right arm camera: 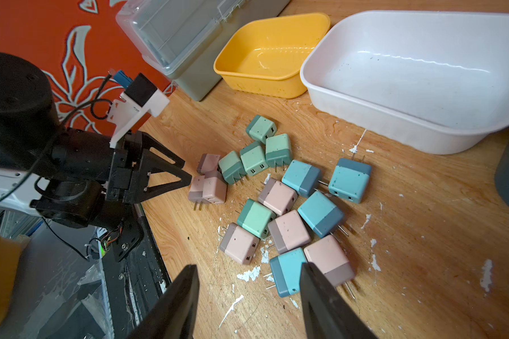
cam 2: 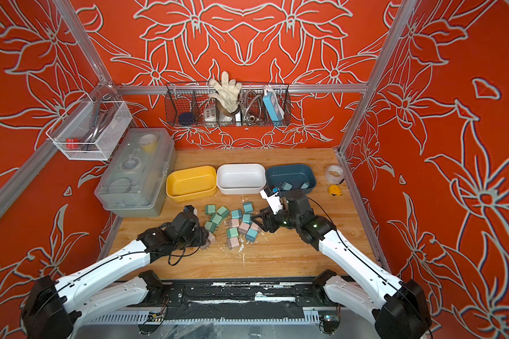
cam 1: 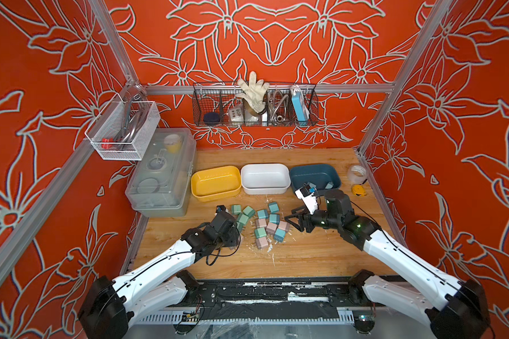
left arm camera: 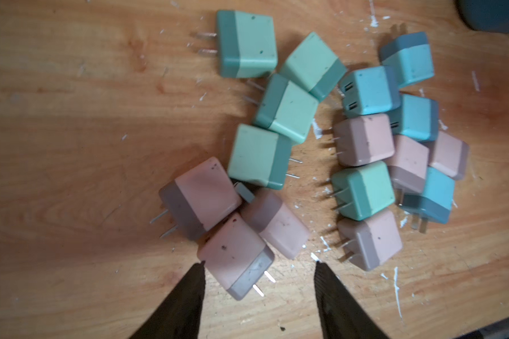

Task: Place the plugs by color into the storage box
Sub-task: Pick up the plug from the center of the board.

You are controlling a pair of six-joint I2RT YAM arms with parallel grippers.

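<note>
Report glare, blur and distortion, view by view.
In both top views, wide-angle stretch and colour fringes on the wall pattern. In the left wrist view, the left pincer is soft and dark, and the prongs of a pink plug flare white. In the right wrist view, glare streaks the white bin and yellow bin, and the right pincer blurs.

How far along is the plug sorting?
Done: two plugs lie in the dark blue bin. In hand: nothing gripped; the left gripper is open above the pink plugs, the right gripper open at the pile. Left: that pile; yellow bin and white bin empty.
</note>
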